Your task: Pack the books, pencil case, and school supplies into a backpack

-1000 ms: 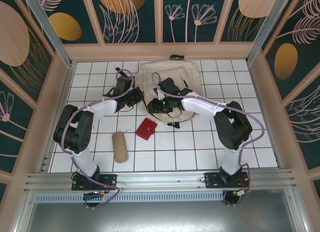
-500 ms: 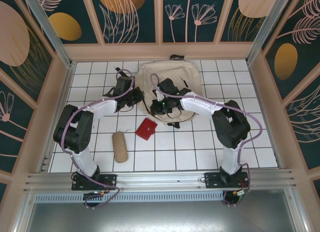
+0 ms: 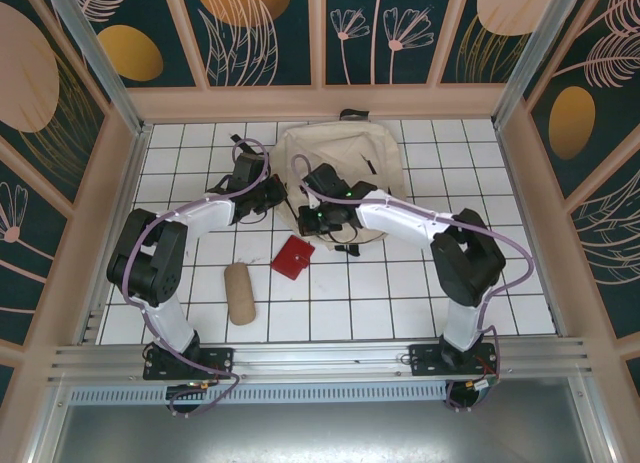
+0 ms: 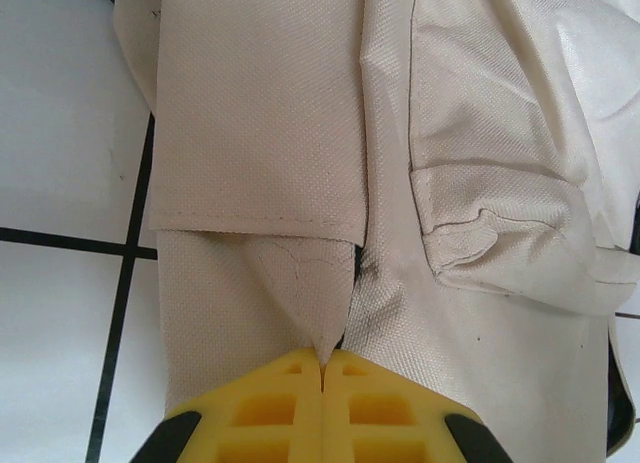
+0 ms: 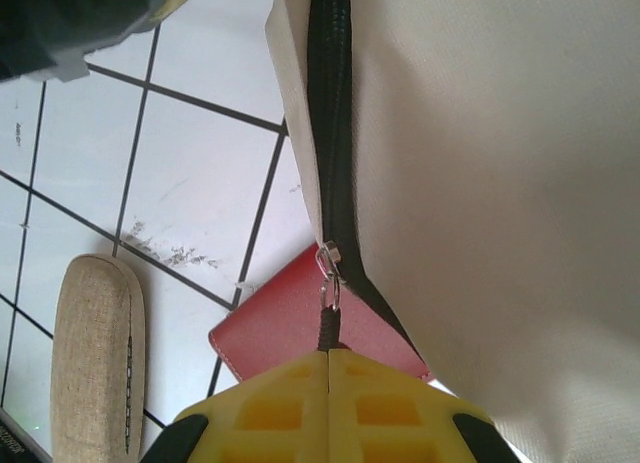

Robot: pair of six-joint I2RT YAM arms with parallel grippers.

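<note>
The beige backpack (image 3: 345,153) lies at the back of the tiled table. My left gripper (image 3: 284,195) is at its left edge, and the left wrist view has this gripper (image 4: 322,361) shut on a pinched fold of backpack fabric (image 4: 260,133). My right gripper (image 3: 308,223) is at the bag's near left corner. In the right wrist view this gripper (image 5: 328,351) is shut on the zipper pull cord (image 5: 326,328) of the black zipper (image 5: 330,133). The red square school supplies (image 3: 292,256) (image 5: 285,323) and the tan pencil case (image 3: 239,292) (image 5: 95,363) lie on the tiles in front. The books are out of view.
Tall wood-framed panels (image 3: 120,183) enclose the white tiled table (image 3: 400,293) on three sides. Black backpack straps (image 3: 348,245) trail at the bag's near edge. Open tiles spread to the right and front of the bag.
My right gripper has shut on the zipper pull and moved a little left along the bag's edge. The left arm has stayed put.
</note>
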